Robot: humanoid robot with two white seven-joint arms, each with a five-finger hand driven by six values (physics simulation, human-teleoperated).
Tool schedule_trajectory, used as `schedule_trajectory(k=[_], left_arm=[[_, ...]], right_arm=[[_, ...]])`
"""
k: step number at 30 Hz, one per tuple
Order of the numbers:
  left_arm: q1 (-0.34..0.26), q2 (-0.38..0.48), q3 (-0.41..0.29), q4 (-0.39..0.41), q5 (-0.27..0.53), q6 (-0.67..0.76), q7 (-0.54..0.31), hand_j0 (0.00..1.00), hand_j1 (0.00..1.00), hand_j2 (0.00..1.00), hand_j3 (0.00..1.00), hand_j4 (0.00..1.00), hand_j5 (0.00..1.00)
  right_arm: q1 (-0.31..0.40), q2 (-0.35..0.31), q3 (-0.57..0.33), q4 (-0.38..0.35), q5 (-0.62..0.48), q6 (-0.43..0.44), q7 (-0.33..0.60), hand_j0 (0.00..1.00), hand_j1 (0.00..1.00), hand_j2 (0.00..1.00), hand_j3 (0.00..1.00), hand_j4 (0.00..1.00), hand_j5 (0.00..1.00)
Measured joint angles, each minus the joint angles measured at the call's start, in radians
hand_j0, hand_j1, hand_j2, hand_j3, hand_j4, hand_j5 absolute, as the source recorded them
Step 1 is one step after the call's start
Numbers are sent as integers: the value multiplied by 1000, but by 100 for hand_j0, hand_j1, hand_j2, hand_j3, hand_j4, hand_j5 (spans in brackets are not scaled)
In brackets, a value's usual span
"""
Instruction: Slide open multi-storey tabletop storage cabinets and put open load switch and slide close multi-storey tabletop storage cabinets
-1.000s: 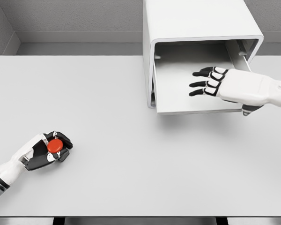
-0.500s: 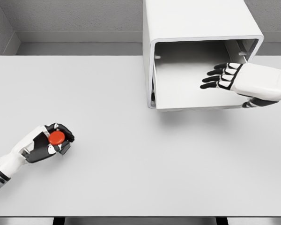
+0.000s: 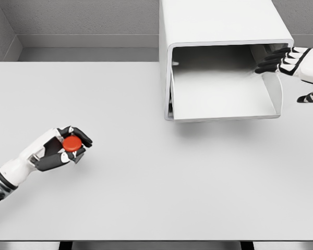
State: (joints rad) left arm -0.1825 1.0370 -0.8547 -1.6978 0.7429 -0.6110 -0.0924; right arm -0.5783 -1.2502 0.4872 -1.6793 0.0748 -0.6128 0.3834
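We are in the carrying step: the drawer [image 3: 224, 96] of the white storage cabinet [image 3: 219, 23] stands slid out over the table [image 3: 161, 177], its tray bare as far as we can see, and the load switch [image 3: 71, 144], a small part with a round red button on top, is not yet inside. Our left hand [image 3: 60, 148] has its dark fingers wrapped around the switch near the table's left edge, well apart from the cabinet; whether the hand rests on the surface or rides just above it we cannot tell. Our right hand [image 3: 292, 62] sits at the far right by the drawer's right wall, fingers spread and relaxed, grasping nothing, the fingertips close to the cabinet's upper right corner. We judge that the next move calls for the left arm to travel rightward and away from us across the open table, clear the drawer's front lip, and lower the switch onto the tray before letting go. The right hand then has the drawer to push shut.
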Motion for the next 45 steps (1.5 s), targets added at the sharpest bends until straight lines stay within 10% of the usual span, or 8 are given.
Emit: schedule_trajectory(k=[6,28,35,45], left_arm=[[-25,-11,0,-7,-20,0,0,49,49,49,49,49,49],[-106,-67,-7,-54,-47,0,0,49,49,49,49,49,49],[-150,-102,-12,-76,-67,0,0,49,49,49,49,49,49],[-196,-163,-31,-83,-99,0,0,49,49,49,49,49,49]], right_arm=[[2,-4,-9,64,4,0,7,56,56,56,56,56,56],[95,-35,10,130,141,0,11,56,56,56,56,56,56],[92,-60,101,114,203,0,10,57,57,57,57,57,57],[-86,-109,391,88,248,1,9,57,57,57,57,57,57]])
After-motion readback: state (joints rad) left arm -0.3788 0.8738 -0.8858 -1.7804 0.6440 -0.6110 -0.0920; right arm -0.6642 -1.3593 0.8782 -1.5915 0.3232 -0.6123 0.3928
